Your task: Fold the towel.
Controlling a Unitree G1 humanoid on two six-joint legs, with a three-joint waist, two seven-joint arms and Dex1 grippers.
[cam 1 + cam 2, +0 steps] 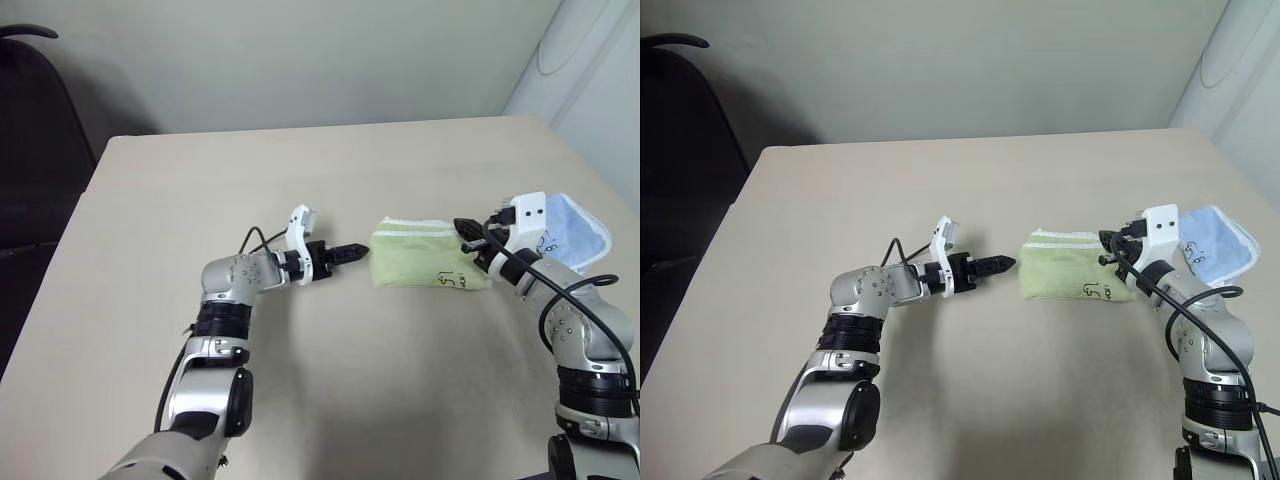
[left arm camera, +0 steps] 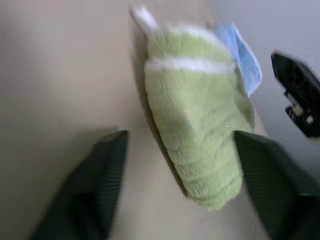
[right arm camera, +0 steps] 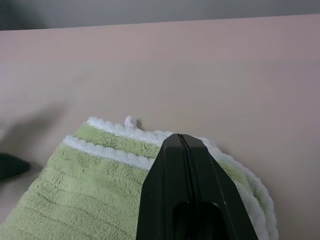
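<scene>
The towel (image 1: 425,255) is a light green terry cloth with white edging, lying folded into a small bundle on the table's right half, with a handwritten tag on its near side. My left gripper (image 1: 352,252) hangs level just left of the towel, pointing at its left end. In the left wrist view its fingers (image 2: 102,175) stand wide apart and open, with the towel (image 2: 195,120) ahead of them and apart from both. My right gripper (image 1: 466,232) is shut with nothing in it, hovering over the towel's right end (image 3: 90,190).
A smaller light blue cloth (image 1: 575,230) lies at the table's right edge, behind my right wrist. The beige table (image 1: 300,180) stretches bare to the left and back. A dark chair (image 1: 30,150) stands beyond the left edge.
</scene>
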